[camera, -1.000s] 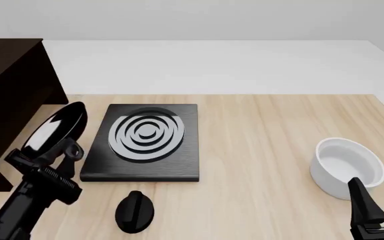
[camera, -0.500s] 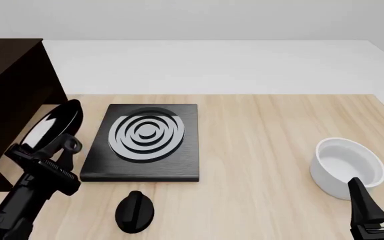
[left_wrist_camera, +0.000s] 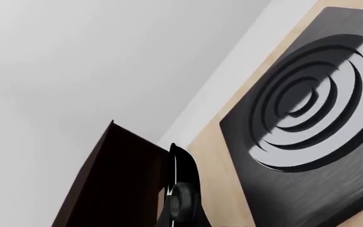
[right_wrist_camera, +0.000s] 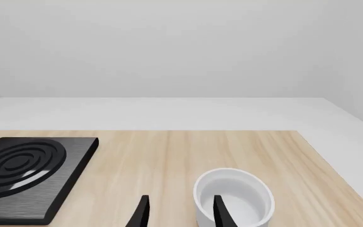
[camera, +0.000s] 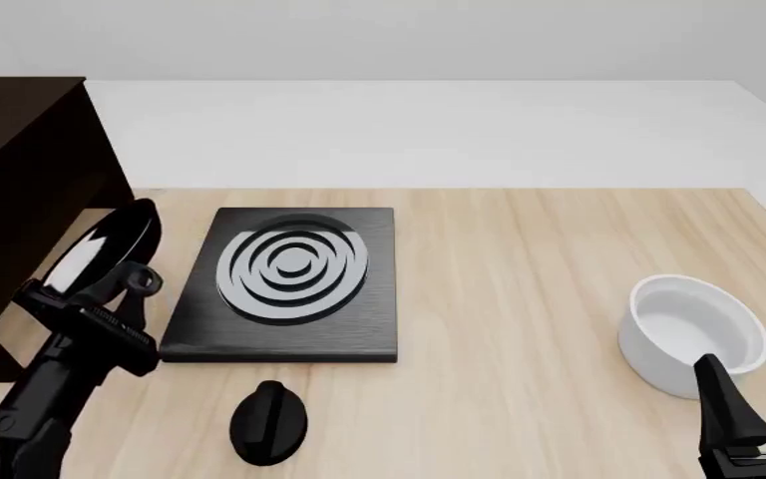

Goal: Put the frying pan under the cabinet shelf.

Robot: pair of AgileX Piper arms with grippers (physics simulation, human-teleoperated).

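Since a second ago the left gripper (camera: 107, 296), clamped on the handle of the frying pan (camera: 101, 251), has carried the tilted pan leftward to the edge of the cabinet shelf (camera: 24, 200), beside the burner slab (camera: 290, 284), while the right gripper (camera: 756, 419) hangs parted and empty near the white bowl (camera: 696, 334).

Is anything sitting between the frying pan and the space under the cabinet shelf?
Nothing visible. The left gripper holds the frying pan tilted, right beside the cabinet shelf, with no object between them. The burner slab and the knob lie on the pan's other side.
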